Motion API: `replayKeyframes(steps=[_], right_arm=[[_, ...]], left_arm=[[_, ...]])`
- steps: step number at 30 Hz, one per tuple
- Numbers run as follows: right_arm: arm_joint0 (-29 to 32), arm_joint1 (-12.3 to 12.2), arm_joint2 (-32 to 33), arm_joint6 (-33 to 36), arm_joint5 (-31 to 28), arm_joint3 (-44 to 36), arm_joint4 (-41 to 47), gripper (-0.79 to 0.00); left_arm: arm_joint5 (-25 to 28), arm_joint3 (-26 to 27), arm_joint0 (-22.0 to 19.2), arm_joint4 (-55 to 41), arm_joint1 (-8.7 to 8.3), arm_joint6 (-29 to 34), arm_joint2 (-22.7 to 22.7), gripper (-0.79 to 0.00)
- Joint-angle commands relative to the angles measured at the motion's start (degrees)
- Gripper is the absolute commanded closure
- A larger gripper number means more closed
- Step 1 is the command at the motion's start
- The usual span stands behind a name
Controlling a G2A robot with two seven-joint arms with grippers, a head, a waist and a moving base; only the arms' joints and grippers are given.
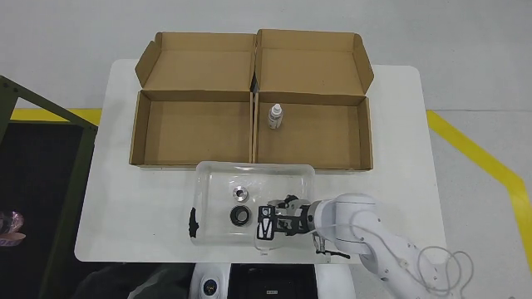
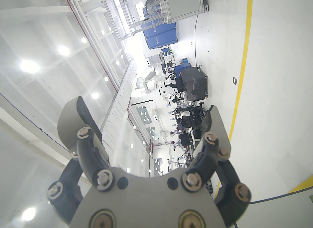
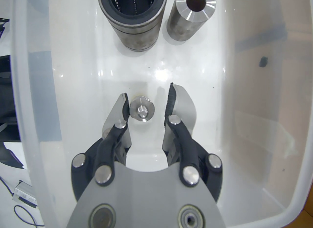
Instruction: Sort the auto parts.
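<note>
Right gripper [image 3: 148, 95]: inside the clear plastic bin [image 1: 249, 166], lowered close to the bin floor. Fingers are spread at a medium gap and straddle the small metal fitting [image 3: 141, 111]. One finger pad [image 3: 125, 109] touches the fitting's side; the other pad stands apart from it. The fitting is not clamped.
Right gripper, top view [image 1: 268, 221]: at the near side of the bin, with the white right arm [image 1: 366, 232] coming in from the table's near right corner.
Small metal fitting: stands on the bin floor between the right fingers, with its stepped end up.
Linear bearing [image 3: 132, 11]: stands on end on the bin floor, ahead of the right gripper; black bore with rows of balls visible.
Steel sleeve [image 3: 190, 11]: plain cylinder with a centre hole, on end just beside the linear bearing, not touching it.
Bin, top view: on the white table [image 1: 399, 199], just in front of the two cardboard boxes.
Left cardboard box [image 1: 195, 133]: open, lid folded back.
Right cardboard box [image 1: 312, 137]: open, touching the left box along one wall; a small white bottle [image 1: 275, 117] stands in it near that shared wall.
Left gripper [image 2: 145, 106]: fingers spread wide, nothing between them, pointed out at the workshop hall.
</note>
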State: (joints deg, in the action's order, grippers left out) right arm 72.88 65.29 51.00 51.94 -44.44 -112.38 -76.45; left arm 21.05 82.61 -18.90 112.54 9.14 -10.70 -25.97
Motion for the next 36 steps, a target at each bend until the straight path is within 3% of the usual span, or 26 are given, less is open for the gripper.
replayKeyframes(steps=[1, 21, 27, 36], right_arm=[[-0.2, 0.0, -0.1, 0.2, -0.2, 0.1, 0.6, 0.000], [-1.7, -1.0, 2.0, -5.3, -1.3, -8.3, -1.1, 0.000], [-3.7, -1.1, 1.3, -10.4, -3.5, -10.4, -5.0, 0.000], [-6.6, -0.8, 1.8, -18.5, -1.6, -11.6, -7.0, 0.000]], left_arm=[[0.0, 0.0, 0.0, 0.0, 0.00, 0.0, 0.0, -0.785], [0.0, 0.0, 0.0, 0.0, 0.00, 0.0, 0.0, -0.785], [0.0, 0.0, 0.0, 0.0, 0.00, 0.0, 0.0, -0.785], [0.0, 0.0, 0.0, 0.0, 0.00, 0.0, 0.0, -0.785]])
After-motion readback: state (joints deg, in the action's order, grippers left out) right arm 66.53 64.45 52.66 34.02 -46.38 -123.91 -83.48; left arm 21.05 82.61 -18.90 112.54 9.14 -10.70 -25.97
